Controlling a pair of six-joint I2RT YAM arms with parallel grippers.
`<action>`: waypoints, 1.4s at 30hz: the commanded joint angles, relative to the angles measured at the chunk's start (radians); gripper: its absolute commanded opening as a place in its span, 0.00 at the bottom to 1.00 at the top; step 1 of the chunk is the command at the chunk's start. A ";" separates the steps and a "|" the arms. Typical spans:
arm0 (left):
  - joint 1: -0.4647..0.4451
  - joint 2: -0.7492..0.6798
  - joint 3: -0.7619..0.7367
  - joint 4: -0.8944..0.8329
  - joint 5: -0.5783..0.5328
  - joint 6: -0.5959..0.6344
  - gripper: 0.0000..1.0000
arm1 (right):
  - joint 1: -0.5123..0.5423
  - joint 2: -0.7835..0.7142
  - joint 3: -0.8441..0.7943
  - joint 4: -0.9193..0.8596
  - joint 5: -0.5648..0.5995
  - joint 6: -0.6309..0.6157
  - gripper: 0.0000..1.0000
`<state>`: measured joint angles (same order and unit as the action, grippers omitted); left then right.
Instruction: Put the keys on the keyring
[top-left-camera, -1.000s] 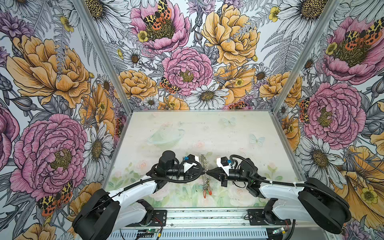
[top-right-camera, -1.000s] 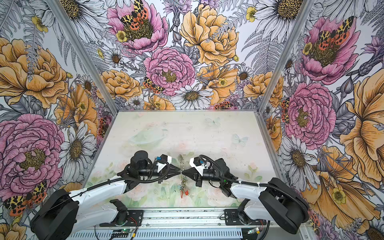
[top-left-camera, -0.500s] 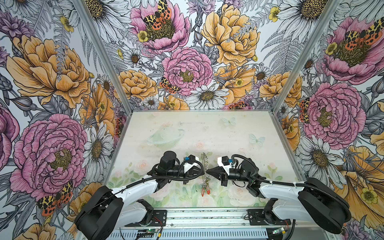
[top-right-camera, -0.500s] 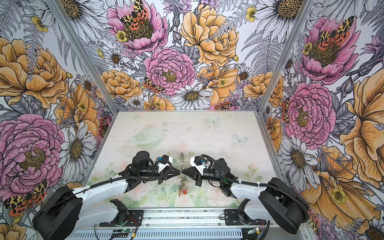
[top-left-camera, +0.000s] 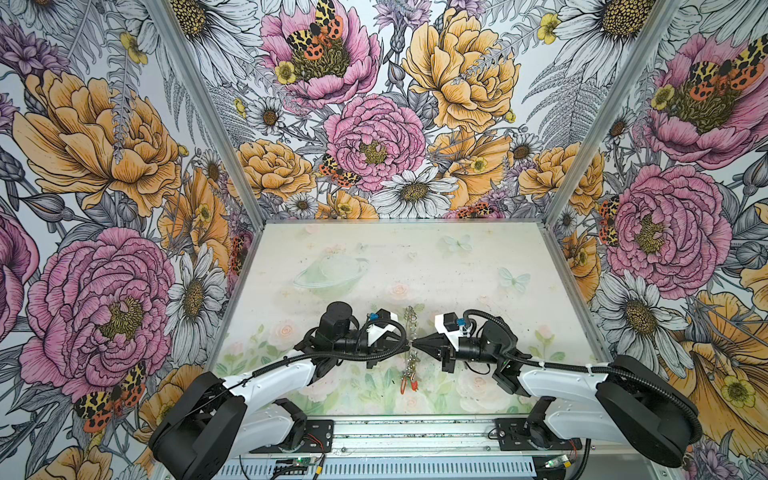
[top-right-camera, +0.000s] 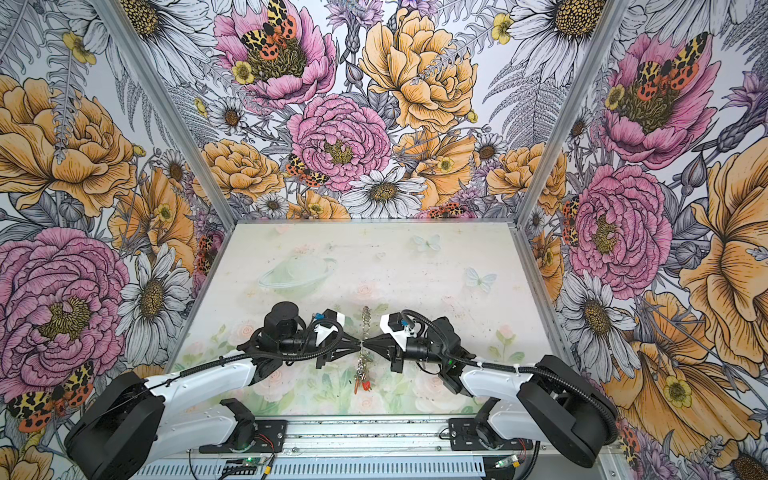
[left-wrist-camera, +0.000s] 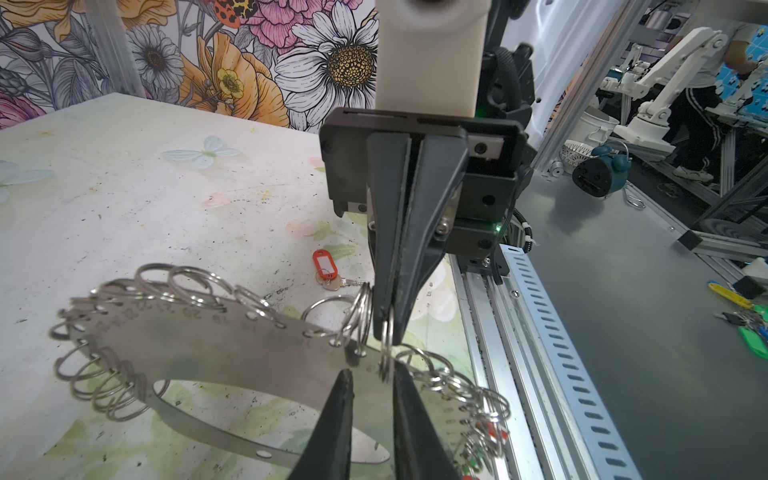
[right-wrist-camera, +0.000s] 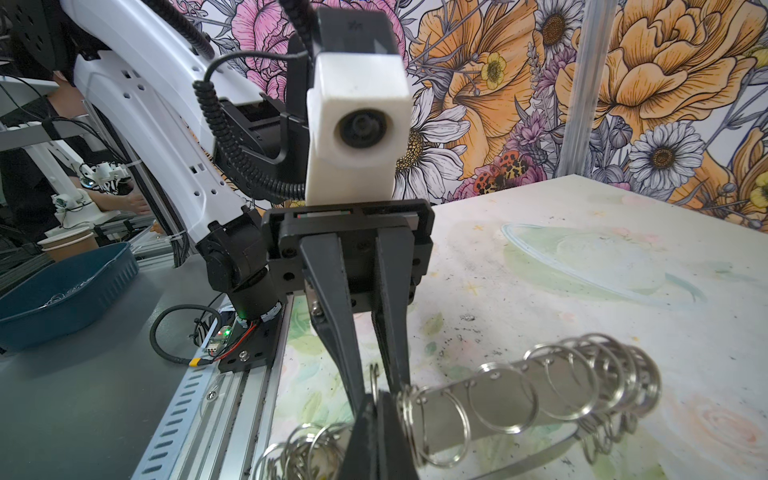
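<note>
right claw (left-wrist-camera: 388, 332) pinching 1 wire ring (left-wrist-camera: 386, 357) to steady keyring (left-wrist-camera: 216, 345) aloft | left claw (left-wrist-camera: 372, 370) slightly spread astride it, likely prying; red-tagged key (left-wrist-camera: 323, 266) lies on table (left-wrist-camera: 166, 208)

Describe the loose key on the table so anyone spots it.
Start at the table, then the keyring held above it. Beyond the keyring, near the right gripper, lies the key: red tag, white label, flat on the table, unlike the tags hanging from the keyring.

Keyring (top-right-camera: 365, 322) between left gripper (top-right-camera: 360, 345), right gripper (top-right-camera: 370, 344)
</note>
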<state>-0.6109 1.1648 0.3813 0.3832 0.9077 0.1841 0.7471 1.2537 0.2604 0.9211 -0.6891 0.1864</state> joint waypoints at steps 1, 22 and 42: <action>0.009 -0.020 0.004 0.032 0.062 -0.013 0.20 | 0.007 0.006 0.006 0.067 -0.006 -0.004 0.00; 0.014 -0.005 0.031 0.022 0.058 -0.024 0.00 | 0.017 -0.010 0.033 -0.035 -0.011 -0.033 0.00; -0.045 -0.073 0.125 -0.327 -0.064 0.200 0.00 | -0.023 -0.096 0.115 -0.388 -0.132 -0.104 0.16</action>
<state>-0.6418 1.0904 0.4576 0.0719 0.8494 0.3420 0.7269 1.1717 0.3569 0.5117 -0.7822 0.0814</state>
